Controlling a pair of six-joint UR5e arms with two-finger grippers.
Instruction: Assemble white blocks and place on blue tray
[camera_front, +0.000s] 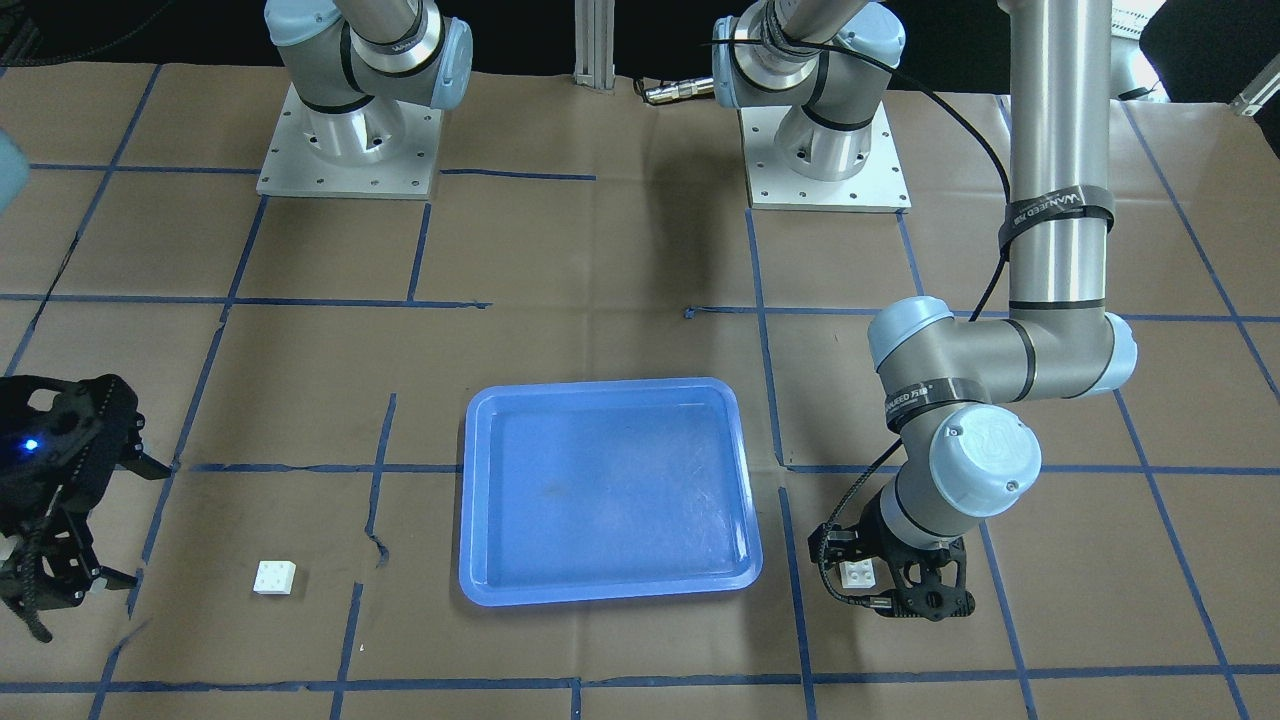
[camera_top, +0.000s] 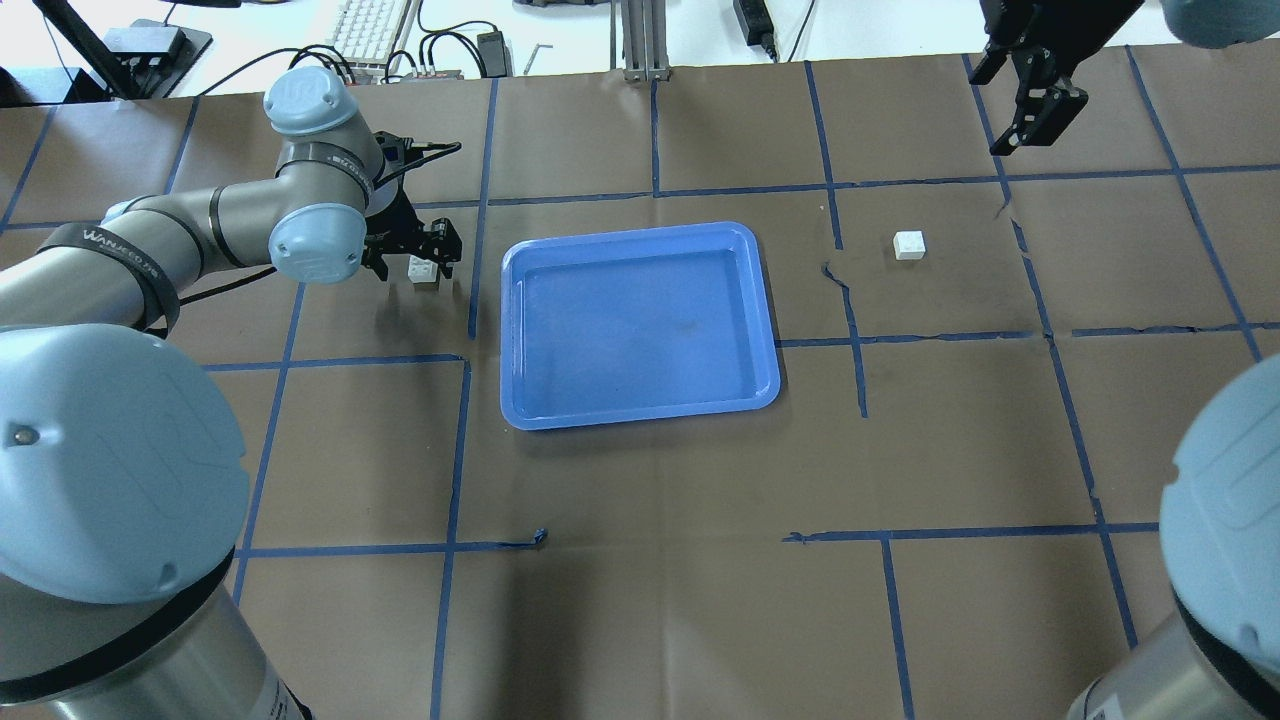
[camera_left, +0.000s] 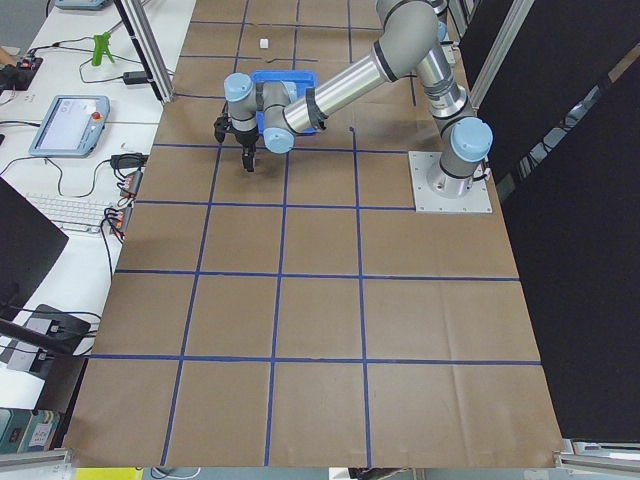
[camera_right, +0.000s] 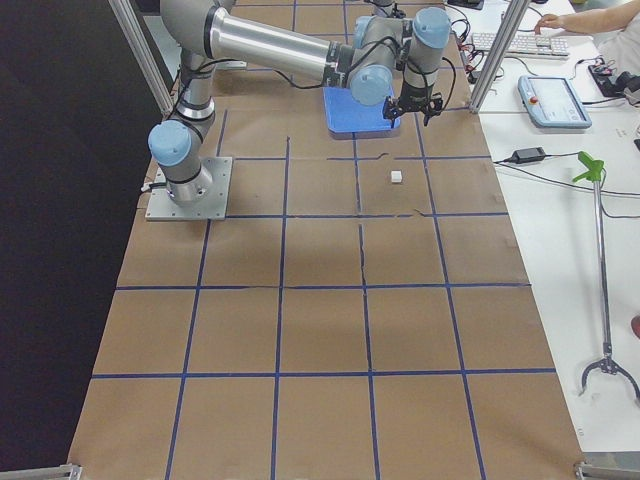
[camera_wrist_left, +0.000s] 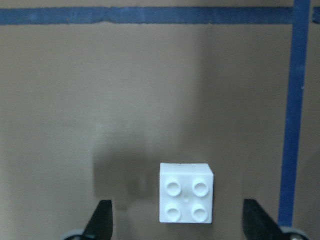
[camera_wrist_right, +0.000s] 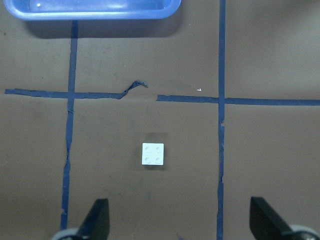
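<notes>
Both white blocks lie outside the blue tray.

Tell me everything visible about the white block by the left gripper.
The white block is a small square brick, plastic by its look, with four round studs facing up. It sits flat on the brown paper, beside the blue tray, between the open fingers of the left gripper, which do not touch it.

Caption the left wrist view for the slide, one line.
Left gripper open, a white block studs-up on brown paper between its fingers, blue tape alongside.
</notes>
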